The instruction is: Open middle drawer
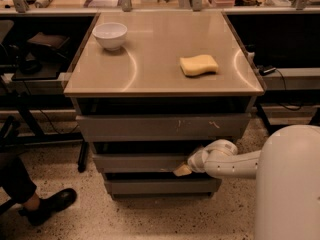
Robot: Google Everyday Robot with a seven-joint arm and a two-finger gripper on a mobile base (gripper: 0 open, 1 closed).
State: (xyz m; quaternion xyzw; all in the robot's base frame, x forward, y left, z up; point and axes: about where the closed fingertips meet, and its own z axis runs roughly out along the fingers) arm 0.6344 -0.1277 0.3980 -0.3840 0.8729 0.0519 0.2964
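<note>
Beneath the tan tabletop (pixel 160 59), gripper (pixel 182 170) sits against middle drawer (pixel 135 162) front's lower edge; whether open, unclear.

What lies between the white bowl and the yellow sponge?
Camera view: only bare tan cabinet top between round white bowl and yellow sponge. The gripper is below, at the front of the plain grey middle drawer.

One high view, perhaps robot-mounted, looks down at the cabinet (pixel 150 69) from close front; tool (pixel 182 170) low centre-right.
</note>
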